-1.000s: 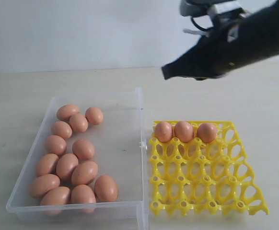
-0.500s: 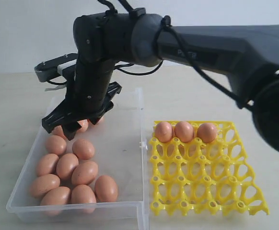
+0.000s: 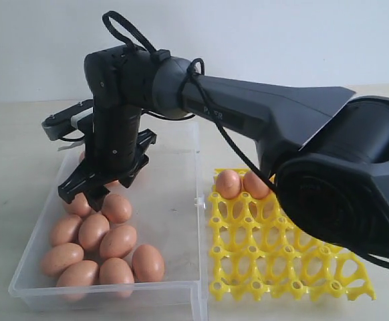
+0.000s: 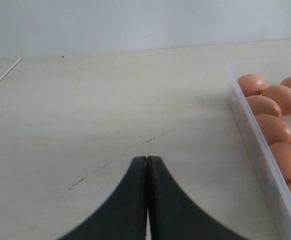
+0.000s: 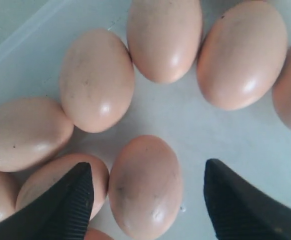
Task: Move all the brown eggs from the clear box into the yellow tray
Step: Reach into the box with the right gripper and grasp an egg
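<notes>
The black right gripper (image 5: pixel 148 167) stands open inside the large, shallow, clear plastic box (image 3: pixel 181 221); its ribbed fingers (image 5: pixel 70 200) flank one smooth, matte, reddish-brown oval egg (image 5: pixel 145 195), with a gap on each side; the other brown eggs (image 3: pixel 93 231) lie packed on the box floor, several touching; about nine show in the exterior view, others being hidden behind the arm; three more sit in the far row of the bright yellow openwork plastic egg tray (image 3: pixel 281 257), just beside the box; the black left gripper (image 4: pixel 146 161) is closed on nothing above the pale table (image 4: pixel 85 100).
</notes>
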You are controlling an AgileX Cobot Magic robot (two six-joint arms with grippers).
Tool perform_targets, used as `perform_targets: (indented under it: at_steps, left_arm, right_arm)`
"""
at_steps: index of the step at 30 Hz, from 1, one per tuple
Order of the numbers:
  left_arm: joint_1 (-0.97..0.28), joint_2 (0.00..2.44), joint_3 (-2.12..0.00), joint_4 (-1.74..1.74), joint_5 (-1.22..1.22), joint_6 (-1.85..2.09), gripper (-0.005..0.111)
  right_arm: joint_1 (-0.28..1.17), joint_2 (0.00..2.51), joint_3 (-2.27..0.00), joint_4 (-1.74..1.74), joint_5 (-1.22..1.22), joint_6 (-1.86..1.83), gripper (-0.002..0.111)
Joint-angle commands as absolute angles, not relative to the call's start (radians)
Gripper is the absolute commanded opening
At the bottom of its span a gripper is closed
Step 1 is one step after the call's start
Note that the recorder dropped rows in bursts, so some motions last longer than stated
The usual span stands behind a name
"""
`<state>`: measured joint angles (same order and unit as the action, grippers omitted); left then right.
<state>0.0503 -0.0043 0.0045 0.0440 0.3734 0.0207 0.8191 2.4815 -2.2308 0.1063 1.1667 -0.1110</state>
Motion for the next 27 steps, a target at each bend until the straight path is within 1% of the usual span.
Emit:
perform_targets:
  at_steps: [1,5,7,8,9,12,13,17,20,22,23,25,26,27]
  left_arm:
    - [0.053,0.000,0.000,0.047,0.369,0.024,0.000]
    - [0.053,0.000,0.000,0.047,0.369,0.024,0.000]
    - [0.053,0.000,0.000,0.047,0.369,0.024,0.000]
    - [0.053,0.000,0.000,0.047,0.369,0.024,0.000]
    - [0.053,0.000,0.000,0.047,0.369,0.024,0.000]
    - [0.053,0.000,0.000,0.047,0.369,0.022,0.000]
    - [0.053,0.000,0.000,0.047,0.369,0.022,0.000]
    - [0.053,0.000,0.000,0.047,0.369,0.022,0.000]
    - [0.053,0.000,0.000,0.047,0.369,0.022,0.000]
    - [0.053,0.000,0.000,0.047,0.369,0.022,0.000]
    - [0.053,0.000,0.000,0.047,0.369,0.022,0.000]
    - [0.053,0.000,0.000,0.047,0.369,0.022,0.000]
    - [0.053,0.000,0.000,0.047,0.369,0.022,0.000]
    - [0.053,0.000,0.000,0.047,0.369,0.022,0.000]
  right_arm:
    - [0.820,2.511,-2.242,0.108,1.152,-0.121,0.062]
    - [0.820,2.535,-2.242,0.108,1.150,-0.121,0.062]
    - [0.820,2.536,-2.242,0.110,1.150,-0.121,0.057]
    - [0.820,2.536,-2.242,0.110,1.145,-0.121,0.050]
    - [0.820,2.534,-2.242,0.110,1.143,-0.121,0.041]
    - [0.818,2.513,-2.242,0.106,1.134,-0.143,0.005]
    - [0.815,2.504,-2.242,0.106,1.134,-0.151,0.000]
    - [0.790,2.425,-2.226,0.091,1.091,-0.120,0.000]
    - [0.771,2.312,-2.107,0.050,0.957,-0.068,0.000]
    - [0.755,2.211,-1.968,0.026,0.832,-0.029,0.000]
    - [0.744,2.134,-1.849,0.007,0.743,0.000,0.000]
    - [0.725,2.027,-1.669,0.000,0.545,0.052,0.000]
    - [0.706,1.947,-1.526,-0.006,0.395,0.076,0.000]
    - [0.692,1.896,-1.431,-0.008,0.295,0.092,0.000]
